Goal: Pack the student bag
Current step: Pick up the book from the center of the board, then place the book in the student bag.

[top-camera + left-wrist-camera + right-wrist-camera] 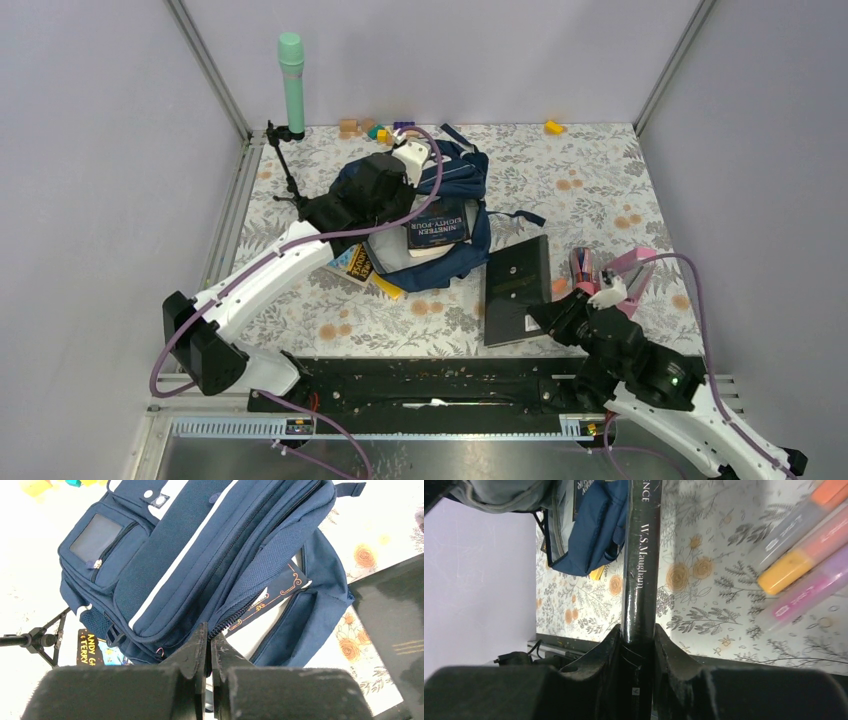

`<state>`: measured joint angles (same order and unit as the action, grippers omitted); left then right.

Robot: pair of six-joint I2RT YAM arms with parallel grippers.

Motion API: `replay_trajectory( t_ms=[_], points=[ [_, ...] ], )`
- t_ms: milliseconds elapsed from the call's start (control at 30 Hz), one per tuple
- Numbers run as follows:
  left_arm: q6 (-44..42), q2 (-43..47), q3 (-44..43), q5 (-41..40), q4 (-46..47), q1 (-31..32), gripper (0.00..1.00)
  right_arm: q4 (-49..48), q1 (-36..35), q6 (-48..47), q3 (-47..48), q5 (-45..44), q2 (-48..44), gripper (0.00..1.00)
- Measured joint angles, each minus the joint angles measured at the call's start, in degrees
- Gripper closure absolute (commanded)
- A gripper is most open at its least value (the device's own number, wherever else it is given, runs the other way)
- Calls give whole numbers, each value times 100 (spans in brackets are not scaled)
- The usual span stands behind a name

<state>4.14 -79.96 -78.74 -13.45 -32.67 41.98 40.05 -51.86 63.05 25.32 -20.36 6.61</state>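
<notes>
The navy student bag [462, 168] lies at the middle of the table with its main opening gaping. A dark blue book [437, 225] rests in that opening. In the left wrist view my left gripper [210, 633] is shut on the zipper edge of the bag [200, 545], with the blue book [280, 587] just beyond it. My right gripper [546, 315] is shut on the near end of a black book [517, 285], right of the bag. In the right wrist view the fingers clamp the black book's spine [639, 580].
A yellow-covered book [353, 263] pokes out from under the bag's left side. Markers [794, 565] in a clear pouch lie right of the black book. A mint cylinder on a black tripod [291, 85] stands at the back left. Toy blocks [375, 128] line the back wall.
</notes>
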Motion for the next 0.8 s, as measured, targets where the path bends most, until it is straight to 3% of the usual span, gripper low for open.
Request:
replay_trajectory(
  t_ms=[167,367,533,800],
  points=[
    [22,127,319,-70,201,-9,100,396,0,-516,820,-269,190,100],
    [17,243,435,-70,282,-9,100,20,0,-863,1458,-118,625,100],
    [13,328,442,-66,284,-11,100,-778,0,-870,1311,544,1370,100],
    [15,378,527,4,319,-15,100,-2889,-20,-264,162,1207,2398,100]
  ],
)
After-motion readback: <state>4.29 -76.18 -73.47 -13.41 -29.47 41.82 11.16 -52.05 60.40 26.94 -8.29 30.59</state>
